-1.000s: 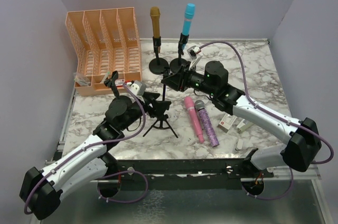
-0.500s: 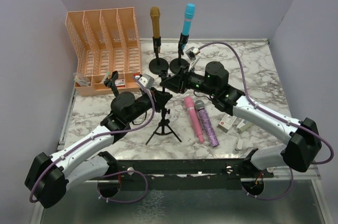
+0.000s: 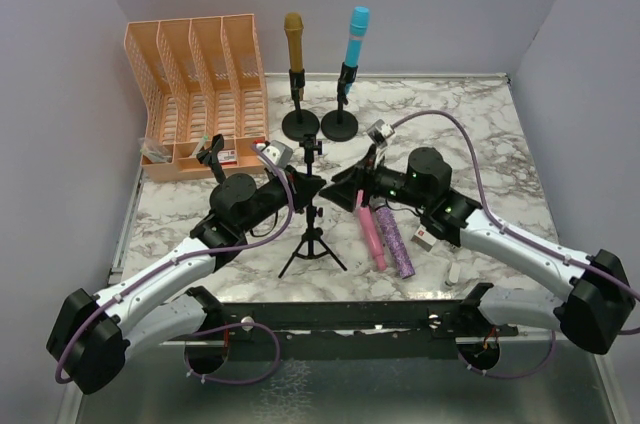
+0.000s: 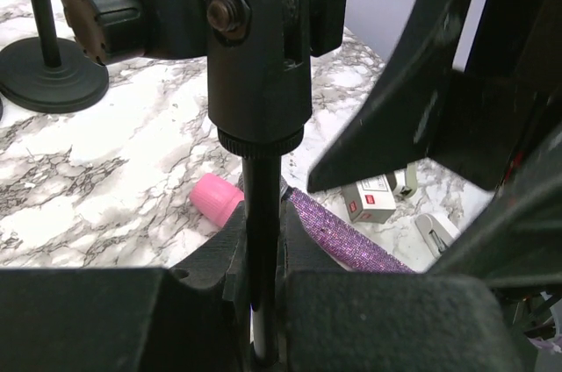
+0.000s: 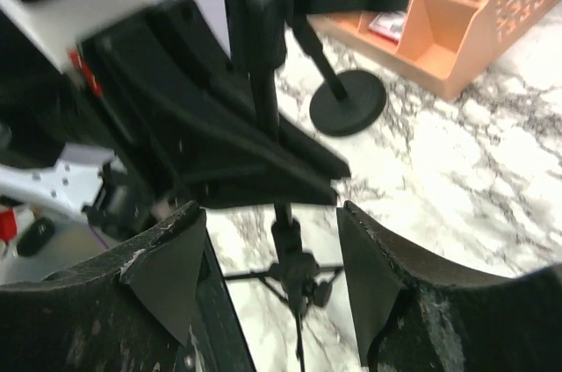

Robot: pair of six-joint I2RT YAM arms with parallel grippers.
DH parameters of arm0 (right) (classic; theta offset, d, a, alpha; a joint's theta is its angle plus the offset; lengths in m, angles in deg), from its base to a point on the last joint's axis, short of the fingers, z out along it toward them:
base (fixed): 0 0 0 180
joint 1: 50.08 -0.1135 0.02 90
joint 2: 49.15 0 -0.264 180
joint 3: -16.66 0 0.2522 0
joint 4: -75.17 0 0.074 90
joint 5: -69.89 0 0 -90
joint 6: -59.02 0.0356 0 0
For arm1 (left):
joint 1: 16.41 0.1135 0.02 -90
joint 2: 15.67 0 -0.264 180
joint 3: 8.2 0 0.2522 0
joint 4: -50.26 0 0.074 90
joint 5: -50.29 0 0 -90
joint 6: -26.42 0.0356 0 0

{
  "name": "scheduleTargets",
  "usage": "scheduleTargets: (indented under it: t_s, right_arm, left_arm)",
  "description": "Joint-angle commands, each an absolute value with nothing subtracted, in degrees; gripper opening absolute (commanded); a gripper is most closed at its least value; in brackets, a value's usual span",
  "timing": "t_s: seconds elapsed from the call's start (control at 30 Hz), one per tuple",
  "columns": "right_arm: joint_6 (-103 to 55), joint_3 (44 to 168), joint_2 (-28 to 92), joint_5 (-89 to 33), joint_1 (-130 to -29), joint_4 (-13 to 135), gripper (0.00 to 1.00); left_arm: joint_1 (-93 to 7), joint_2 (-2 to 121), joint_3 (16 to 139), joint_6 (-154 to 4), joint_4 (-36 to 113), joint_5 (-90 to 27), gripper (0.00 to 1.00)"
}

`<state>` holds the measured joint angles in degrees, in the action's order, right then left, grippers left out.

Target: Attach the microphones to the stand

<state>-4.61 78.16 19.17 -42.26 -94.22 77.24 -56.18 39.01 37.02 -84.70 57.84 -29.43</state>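
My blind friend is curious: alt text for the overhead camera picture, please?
The left gripper clamps the pole of a tripod stand on a marble table, the right gripper open beside it. The pink microphone and purple microphone lie nearby; the gold microphone and blue microphone stand mounted behind.

My left arm reaches from the table's near edge toward its middle, left gripper clamped on the pole of the tripod stand. My right arm extends likewise, right gripper facing the left edge, jaws spread.
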Motion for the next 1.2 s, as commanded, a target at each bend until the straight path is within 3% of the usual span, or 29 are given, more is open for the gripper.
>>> scheduleTargets:
  t_s: [0.0,0.27,0.77,0.97,1.17]
  right_arm:
    - [-11.2,71.5,15.2,-47.4,-94.2,80.8,0.65]
    - [-15.9,69.1,20.1,-55.0,-94.3,83.3,0.60]
    - [-9.0,70.6,27.7,-58.4,-94.3,91.7,0.50]
    - [-3.1,69.9,28.7,-56.4,-94.3,94.3,0.21]
    - [10.9,69.3,29.5,-50.9,-94.3,96.8,0.06]
  left_arm:
    - [-56.2,37.4,38.8,-84.5,60.9,-29.6,0.00]
    - [-56.2,36.7,38.8,-84.6,61.0,-28.6,0.00]
    - [-56.2,35.5,38.3,-84.9,61.4,-25.8,0.00]
    - [-56.2,35.0,38.1,-84.9,61.6,-25.3,0.00]
    - [-56.2,34.4,37.4,-84.4,62.4,-26.1,0.00]
